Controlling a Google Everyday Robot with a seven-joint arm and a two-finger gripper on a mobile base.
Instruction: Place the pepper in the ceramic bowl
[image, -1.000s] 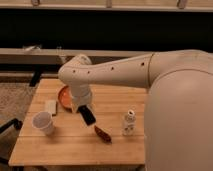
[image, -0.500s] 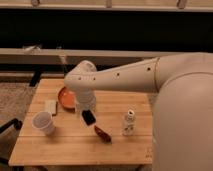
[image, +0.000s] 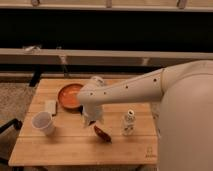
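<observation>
A wooden worktop (image: 75, 147) stands in front of a dark wall. The white arm (image: 130, 90) of the robot reaches in from the right edge of the worktop and bends down over its middle. The gripper (image: 93, 121) is at the end of this arm, low over the middle of the worktop and a little toward the near edge. It points down, and most of it is hidden under the white wrist. The gripper is partly open.

The pepper (image: 102, 133) lies on the worktop just beside the gripper, on the side of the near edge. It is small, dark red and a little curved. The gripper does not touch it.

The ceramic bowl (image: 67, 96) is orange-red and shallow. It stands nearer to the far left corner, and the arm partly covers its right side. The pepper is outside it.

A white cup (image: 43, 123) stands near the left edge, a little tilted. A small pale block (image: 50, 107) lies between the cup and the bowl. A small white bottle (image: 128, 123) stands upright to the right of the pepper, nearer to the right edge.
</observation>
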